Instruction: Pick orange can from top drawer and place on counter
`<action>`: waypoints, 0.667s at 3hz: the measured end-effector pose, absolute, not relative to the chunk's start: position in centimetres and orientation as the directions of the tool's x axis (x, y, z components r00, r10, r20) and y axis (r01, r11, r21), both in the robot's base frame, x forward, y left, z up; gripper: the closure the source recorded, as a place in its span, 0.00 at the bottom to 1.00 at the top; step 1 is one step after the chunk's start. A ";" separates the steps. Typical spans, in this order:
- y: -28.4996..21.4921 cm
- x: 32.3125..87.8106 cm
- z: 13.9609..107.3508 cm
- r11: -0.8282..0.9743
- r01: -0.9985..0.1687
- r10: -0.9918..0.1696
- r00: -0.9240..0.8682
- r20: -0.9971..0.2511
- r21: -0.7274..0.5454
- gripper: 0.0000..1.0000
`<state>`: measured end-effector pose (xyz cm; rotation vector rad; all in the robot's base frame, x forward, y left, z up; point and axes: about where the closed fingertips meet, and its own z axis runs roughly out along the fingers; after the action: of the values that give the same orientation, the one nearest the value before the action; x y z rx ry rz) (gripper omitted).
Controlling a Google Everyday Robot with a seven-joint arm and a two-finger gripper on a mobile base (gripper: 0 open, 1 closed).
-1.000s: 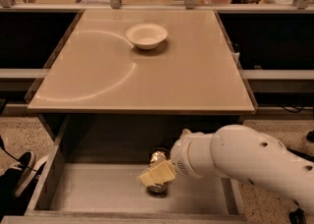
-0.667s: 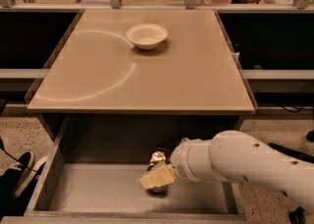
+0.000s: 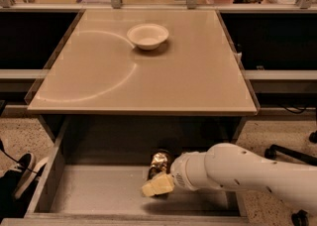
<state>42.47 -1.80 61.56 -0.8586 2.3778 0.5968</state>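
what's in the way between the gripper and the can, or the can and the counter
Nothing visible. The gripper is at the can in the drawer. The counter sits above and behind; the bowl stands far back.

Clearance: open top drawer and the counter above it.
Top drawer (image 3: 94, 190) is open from above, its floor bare left of centre, with low side walls bounding it left and right. The gripper (image 3: 157, 186) sits low in the drawer at mid-front, just in front of the orange can (image 3: 159, 163). The white arm (image 3: 237, 170) enters from the right and fills that half. The counter (image 3: 188, 71) front edge closes off the drawer's rear from above. The counter surface is free across front, left and right; its only obstacle is a white bowl (image 3: 147, 35) toward the back, left of centre.
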 end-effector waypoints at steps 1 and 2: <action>-1.9 42.6 60.4 0.723 -0.652 -0.416 -0.675 -0.609 0.229 0.00; -1.7 42.7 60.2 0.754 -0.618 -0.381 -0.689 -0.617 0.225 0.00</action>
<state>42.66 -1.65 60.24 -0.7490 2.3988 0.5704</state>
